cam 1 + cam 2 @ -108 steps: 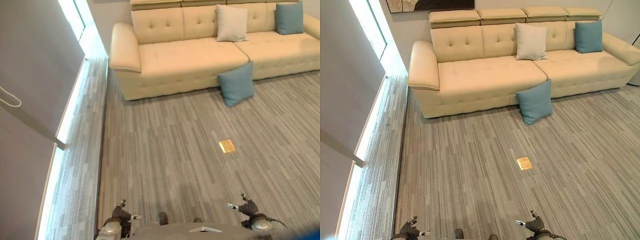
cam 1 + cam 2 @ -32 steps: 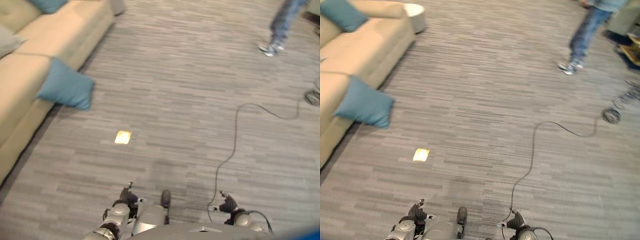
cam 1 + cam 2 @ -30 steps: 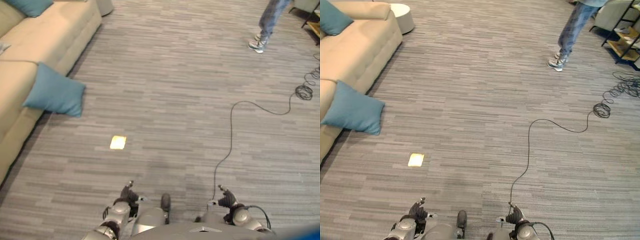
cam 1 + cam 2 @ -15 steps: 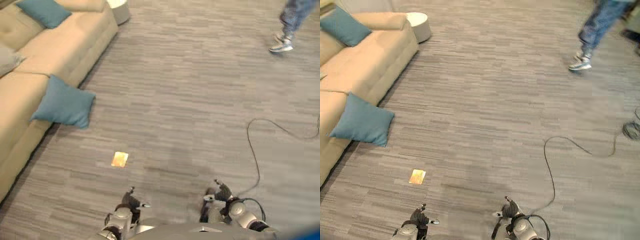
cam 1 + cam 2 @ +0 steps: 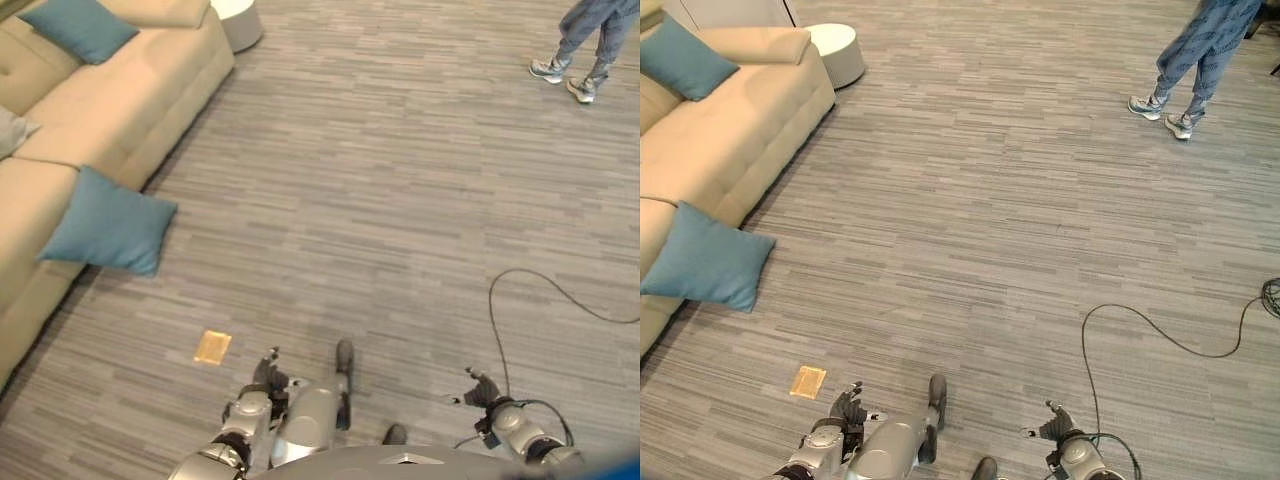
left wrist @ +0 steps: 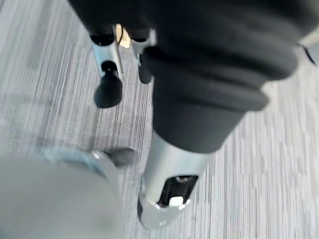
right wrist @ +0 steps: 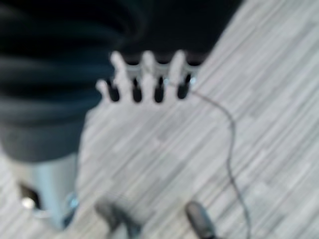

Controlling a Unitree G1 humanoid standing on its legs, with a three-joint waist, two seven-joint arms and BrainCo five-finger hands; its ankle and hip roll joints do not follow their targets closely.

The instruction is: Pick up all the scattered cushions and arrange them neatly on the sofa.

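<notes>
A teal cushion [image 5: 108, 222] stands on the floor, leaning against the front of the beige sofa [image 5: 120, 110] at the left. Another teal cushion [image 5: 78, 25] rests on the sofa's seat by its far arm, and the corner of a pale grey cushion [image 5: 12, 130] shows on the seat at the view's left edge. My left hand [image 5: 268, 372] and right hand [image 5: 480, 388] hang low at the bottom of the eye views, well away from the cushions. Both are open with relaxed fingers [image 7: 144, 79] over bare floor and hold nothing.
A round white stool [image 5: 835, 52] stands past the sofa's far arm. A person's legs and shoes [image 5: 1190, 70] are at the far right. A small yellow plate [image 5: 212, 346] lies flat in the grey striped floor near my left hand.
The whole picture has shifted, so the camera moved. The person at the far right has stepped and now stands with both feet together. Both hands stay low and hold nothing.
</notes>
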